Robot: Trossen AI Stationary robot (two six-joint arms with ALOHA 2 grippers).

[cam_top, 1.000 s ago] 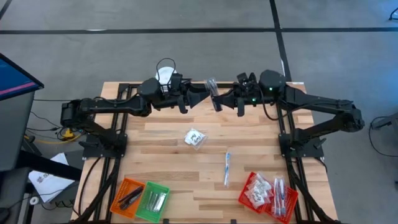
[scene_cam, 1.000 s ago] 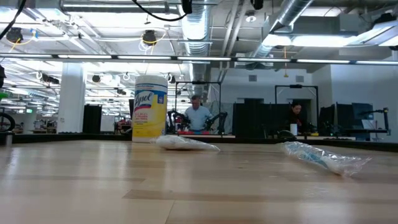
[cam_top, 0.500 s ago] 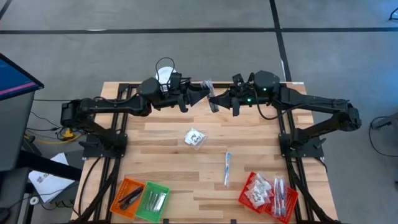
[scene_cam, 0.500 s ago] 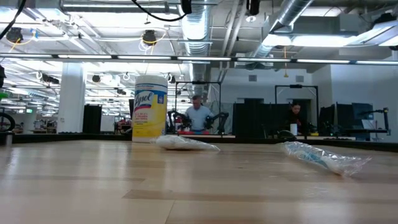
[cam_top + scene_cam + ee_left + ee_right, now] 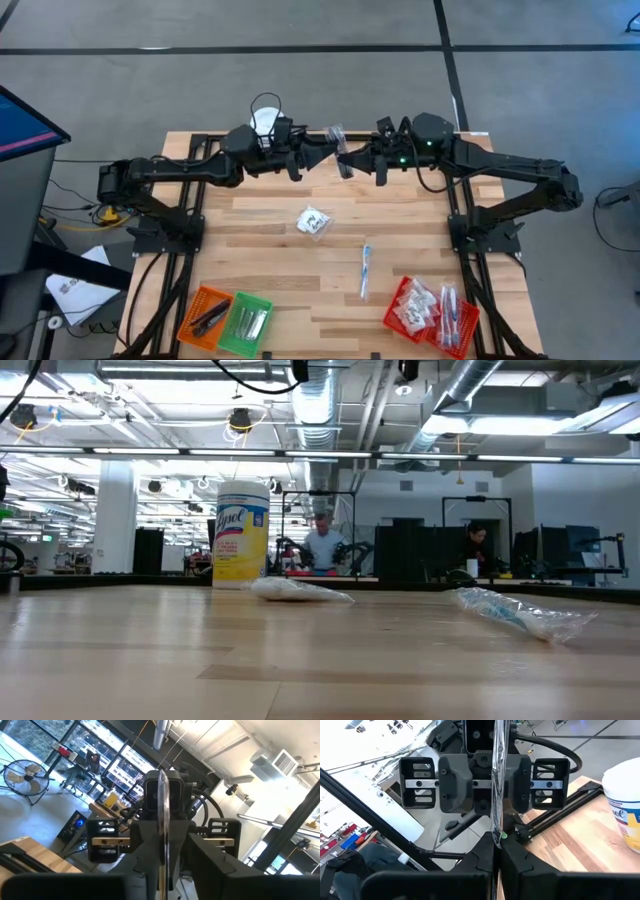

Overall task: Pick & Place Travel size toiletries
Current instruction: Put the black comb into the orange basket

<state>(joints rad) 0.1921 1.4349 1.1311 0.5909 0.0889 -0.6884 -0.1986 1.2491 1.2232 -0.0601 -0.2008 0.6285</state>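
Over the far edge of the light wooden slatted table [image 5: 270, 230], the left gripper [image 5: 328, 150] is reaching rightward, and its dark fingers are standing close around one end of a slim, clear-wrapped dark stick-shaped toiletry [image 5: 341, 150]; whether they are pressing on it cannot be told. That packet is hanging in the air between the two arms, its long axis running roughly from far edge toward near edge, crosswise to both arms. Facing it from the right, the right gripper [image 5: 352, 160] is clamped on the packet's other part, fingers pinching the film edge-on [image 5: 497, 780]. Both are equally near; the hand-over seems to hinge on which one lets go.

Mid-table, a white square sachet [image 5: 314, 221] and a blue-and-white wrapped stick [image 5: 365, 270] are lying loose.
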